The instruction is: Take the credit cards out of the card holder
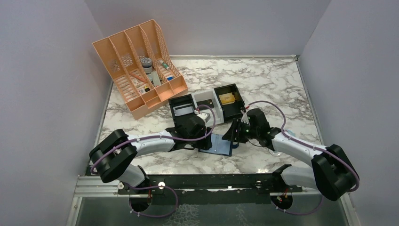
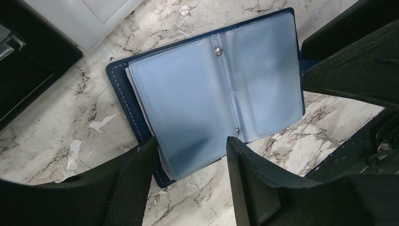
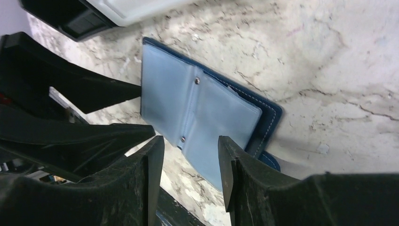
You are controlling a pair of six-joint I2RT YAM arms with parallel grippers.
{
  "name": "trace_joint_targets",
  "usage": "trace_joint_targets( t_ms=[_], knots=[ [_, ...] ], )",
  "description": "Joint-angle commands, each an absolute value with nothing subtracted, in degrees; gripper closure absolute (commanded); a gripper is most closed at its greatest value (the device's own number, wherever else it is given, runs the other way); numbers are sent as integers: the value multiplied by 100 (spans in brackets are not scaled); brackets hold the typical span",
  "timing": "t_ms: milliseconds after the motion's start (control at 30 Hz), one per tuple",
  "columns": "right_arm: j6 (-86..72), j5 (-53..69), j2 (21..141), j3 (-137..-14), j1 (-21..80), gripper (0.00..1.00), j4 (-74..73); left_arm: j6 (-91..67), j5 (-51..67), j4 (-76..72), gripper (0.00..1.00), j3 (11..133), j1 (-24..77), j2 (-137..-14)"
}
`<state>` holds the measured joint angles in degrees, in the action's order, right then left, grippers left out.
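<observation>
The card holder [image 1: 218,144] lies open and flat on the marble between my two grippers. Its blue-grey inner pockets face up in the left wrist view [image 2: 211,89] and the right wrist view [image 3: 197,108]. I see no card in those pockets. A gold-tan credit card [image 1: 227,98] lies in the right black tray. My left gripper [image 2: 188,143] is open and empty over the holder's left edge. My right gripper [image 3: 190,143] is open and empty over its right half. In the top view the left gripper [image 1: 206,140] and the right gripper [image 1: 234,136] stand close on either side of the holder.
An orange slotted file rack [image 1: 141,66] stands at the back left with small items in it. Behind the holder a black tray [image 1: 175,102], a white tray [image 1: 205,96] and a second black tray [image 1: 236,89] sit in a row. Grey walls close in three sides.
</observation>
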<state>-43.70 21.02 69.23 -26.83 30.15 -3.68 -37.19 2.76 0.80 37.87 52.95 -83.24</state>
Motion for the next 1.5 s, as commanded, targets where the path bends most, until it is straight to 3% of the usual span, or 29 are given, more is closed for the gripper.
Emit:
trace_joint_targets(
  t_ms=[0, 433, 633, 833, 1100, 1467],
  knots=[
    [-4420, 1899, 7056, -2586, 3067, 54, -709, -3755, 453, -153, 43, 3909, 5281, -8398],
    [-4457, 1870, 7576, -2372, 3081, 58, -541, -4126, 808, -814, 59, 3713, 5284, -8523],
    [-4447, 1938, 7743, -2307, 3078, 58, -406, -4290, 1170, -1313, 61, 3634, 5285, -8694],
    [-4373, 1876, 7525, -2442, 3083, 58, -637, -4280, 931, -915, 78, 3735, 5290, -8726],
    [-4189, 1579, 7009, -2730, 3085, 53, -1440, -4199, 521, -490, 80, 3774, 5289, -8488],
    [-4422, 2236, 7449, -2448, 3085, 59, -576, -4060, 744, -505, 84, 3840, 5309, -8731]
  ],
)
